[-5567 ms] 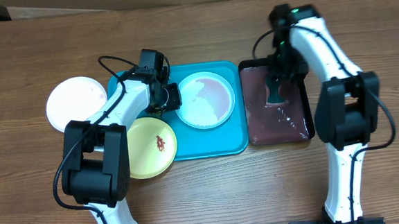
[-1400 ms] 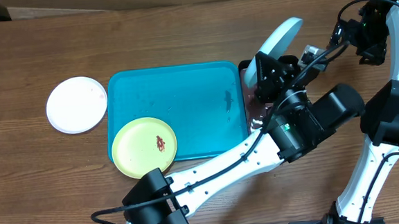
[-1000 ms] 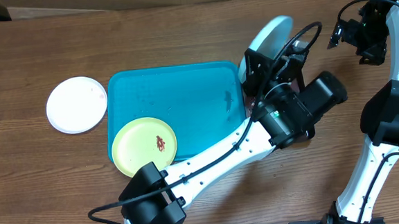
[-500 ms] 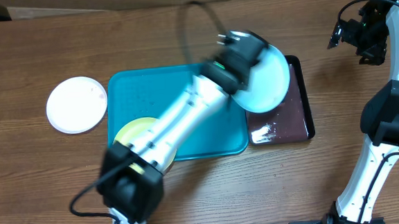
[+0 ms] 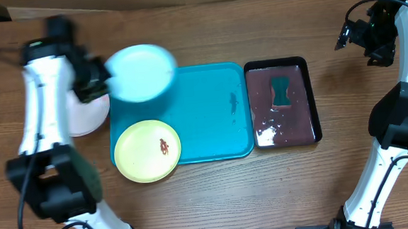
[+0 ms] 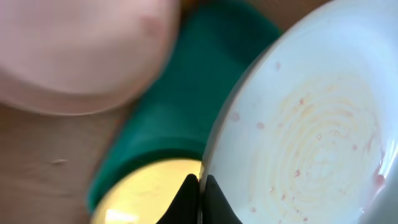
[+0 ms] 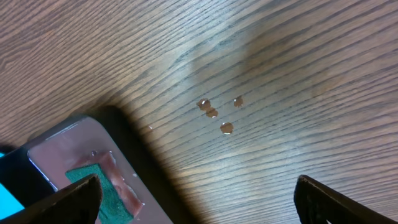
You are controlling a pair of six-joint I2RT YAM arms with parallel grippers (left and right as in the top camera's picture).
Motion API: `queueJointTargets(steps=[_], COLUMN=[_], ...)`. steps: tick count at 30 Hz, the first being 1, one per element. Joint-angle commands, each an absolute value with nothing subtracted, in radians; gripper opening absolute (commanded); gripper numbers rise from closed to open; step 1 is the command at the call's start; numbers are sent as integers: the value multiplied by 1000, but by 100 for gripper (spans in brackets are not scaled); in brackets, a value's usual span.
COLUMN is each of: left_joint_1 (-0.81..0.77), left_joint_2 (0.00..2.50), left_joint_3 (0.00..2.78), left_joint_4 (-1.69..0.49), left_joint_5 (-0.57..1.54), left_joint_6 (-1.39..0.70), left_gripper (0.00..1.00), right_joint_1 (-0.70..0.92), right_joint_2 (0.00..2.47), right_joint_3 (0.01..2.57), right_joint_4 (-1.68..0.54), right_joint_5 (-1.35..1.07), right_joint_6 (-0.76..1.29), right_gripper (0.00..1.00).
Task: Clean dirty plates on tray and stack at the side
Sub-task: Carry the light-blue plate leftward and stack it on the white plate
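moved: left arm has swung from the black tray side across to the far left of the counter, taking the light blue plate with it. The sponge in the black tray is uncovered now. Right arm has risen and moved right, off the sponge.
left arm: upright along the left edge, with the wrist bent in toward the turquoise tray; blurred in the overhead view.
left claw: pinched shut on the rim of the light blue plate, fingers meeting at the plate's near edge in the wrist view.
light blue plate: held out to the right of the claw, overlapping the turquoise tray's far-left corner in the overhead view. Its face shows faint reddish rings and specks.
white plate: on the counter just left of the turquoise tray, partly hidden by the left arm and just beside the claw.
yellow-green plate: on the near-left corner of the turquoise tray, overhanging the rim, with a reddish smear at its centre.
right arm: raised at the far-right edge, well apart from the plates.
right claw: jaws spread wide with nothing between them, over bare counter beside a corner of the black tray.
drops: a few brownish ones on the counter under the right claw.
black tray: just right of the turquoise tray, holding dark liquid and the sponge.
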State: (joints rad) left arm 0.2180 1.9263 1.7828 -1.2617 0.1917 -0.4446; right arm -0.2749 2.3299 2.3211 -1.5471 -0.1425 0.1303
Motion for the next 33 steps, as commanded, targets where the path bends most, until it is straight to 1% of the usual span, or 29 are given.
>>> queueJointTargets(steps=[1,5,9,17,26,27,28,29,30,31,33], left_joint_1=[357,491,559,555,549,549,549,549,549,550,550], left_joint_2=[1884,1885,1885,1886,1887,1887,1887,1887,1887,1887,1887], left_joint_3=[1803,1803,1798,1724,1517,1514,1514,1516,1521,1528,1549], left_joint_4=[-1290,-1287,-1266,-1182,-963,-958,-953,-949,-950,-955,-978], left_joint_5=[118,50,29,-65,-69,-65,-52,-30,1,38,128], left_joint_6=[-415,-443,-487,-487,-486,-486,-481,-471,-461,-449,-440], left_gripper=[4,4,4,4,5,9,21,45,66,73,75], right_joint_1=[-276,-276,-276,-276,-276,-276,-276,-276,-276,-276,-276], right_joint_2=[2306,2306,2306,2306,2306,2306,2306,2306,2306,2306,2306], right_joint_3=[2336,2336,2336,2336,2336,2336,2336,2336,2336,2336,2336], right_joint_4=[-1546,-1546,-1546,-1546,-1546,-1546,-1546,-1546,-1546,-1546,-1546], right_joint_5=[-148,-148,-148,-148,-148,-148,-148,-148,-148,-148,-148], right_joint_6=[130,130,130,130,130,130,130,130,130,130,130], right_gripper=[100,100,100,100,100,100,100,100,100,100,100])
